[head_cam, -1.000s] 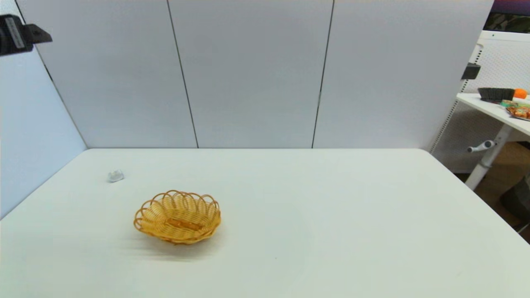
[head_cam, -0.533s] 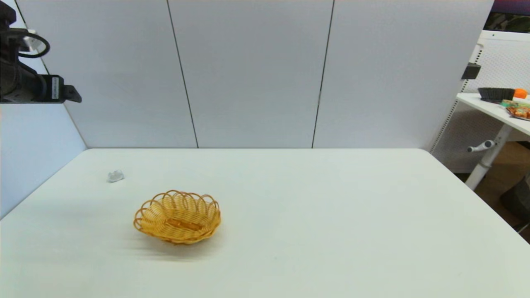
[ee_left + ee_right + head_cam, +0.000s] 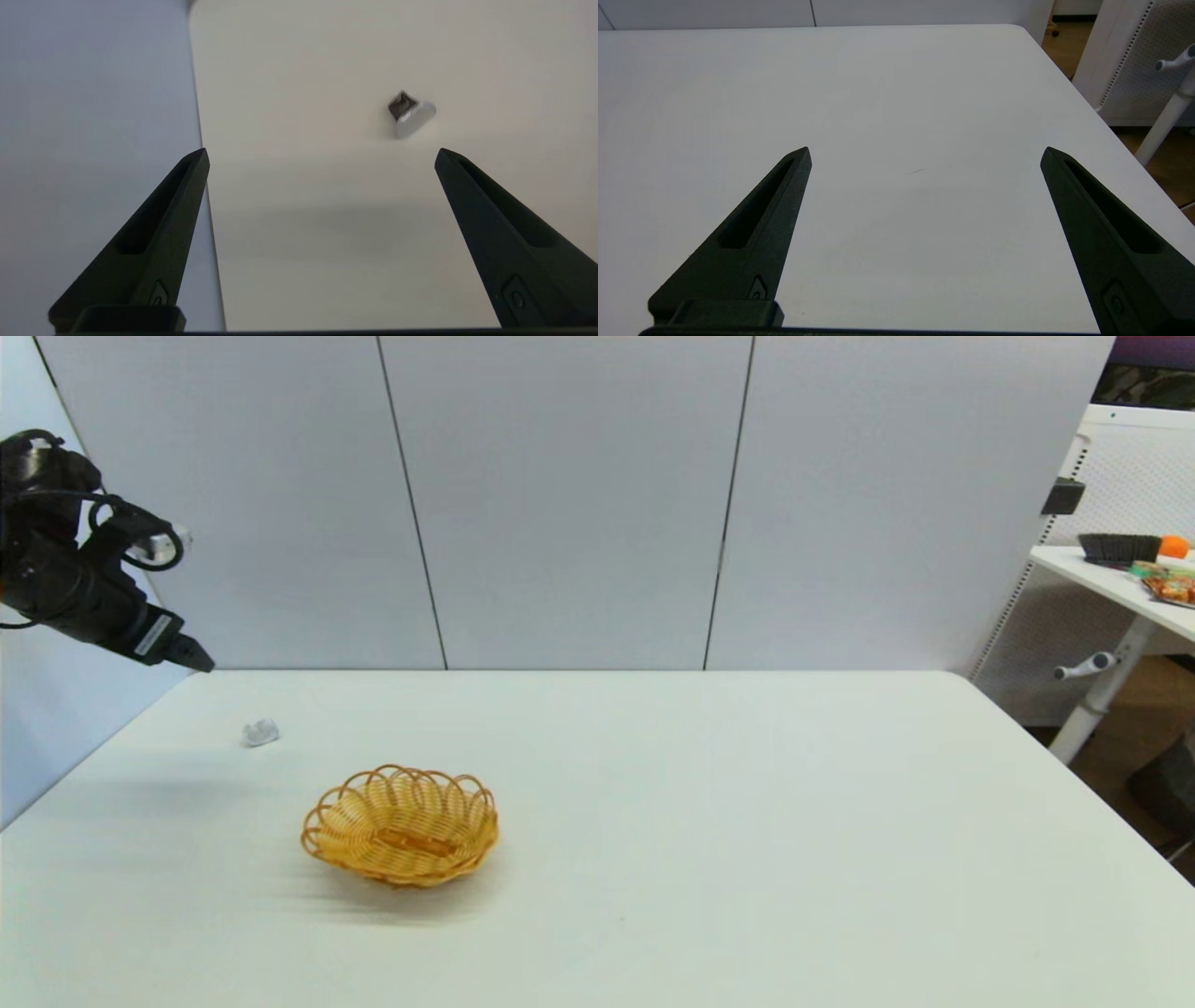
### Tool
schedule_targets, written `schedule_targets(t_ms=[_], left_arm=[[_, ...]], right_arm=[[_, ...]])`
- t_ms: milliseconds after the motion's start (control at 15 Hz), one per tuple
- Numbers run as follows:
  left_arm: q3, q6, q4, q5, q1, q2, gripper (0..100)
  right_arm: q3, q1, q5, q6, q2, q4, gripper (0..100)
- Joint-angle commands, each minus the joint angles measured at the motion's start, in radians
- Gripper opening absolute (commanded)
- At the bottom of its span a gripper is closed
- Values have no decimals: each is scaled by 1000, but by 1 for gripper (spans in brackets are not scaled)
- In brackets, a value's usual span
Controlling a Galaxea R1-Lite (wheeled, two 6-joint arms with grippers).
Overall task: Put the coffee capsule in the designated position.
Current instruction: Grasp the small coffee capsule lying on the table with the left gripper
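Silver-white coffee capsule (image 3: 411, 114) lying on the bench (image 3: 709, 821), below and ahead of the raised left gripper (image 3: 321, 154), fingers spread wide: centre over it, descend squarely, close gently.

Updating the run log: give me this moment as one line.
left gripper: open, above coffee capsule | capsule: on table, outside wicker basket | right gripper: open, idle

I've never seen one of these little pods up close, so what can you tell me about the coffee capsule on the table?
The coffee capsule is tiny, silvery-white and shiny, apparently foil or metal. It lies tipped on its side on the white table, its flat pale face and darker tapering body showing in the left wrist view. Nothing touches it.
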Motion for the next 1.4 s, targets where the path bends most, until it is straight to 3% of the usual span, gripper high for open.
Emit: schedule_targets(t_ms=[67,200,400,667,1067,1400], left_arm=[[0,175,110,-3,2,27,100],[0,248,136,-39,2,38,100],[0,324,140,-180,2,88,100],[0,406,137,-247,2,136,100],[0,394,36,-273,25,209,100],[0,288,-18,-330,27,243,100]], right_arm=[[0,0,0,0,0,0,100],[0,0,0,0,0,0,100],[0,0,0,0,0,0,100],[0,0,0,0,0,0,100],[0,0,0,0,0,0,100],[0,0,0,0,2,0,100]])
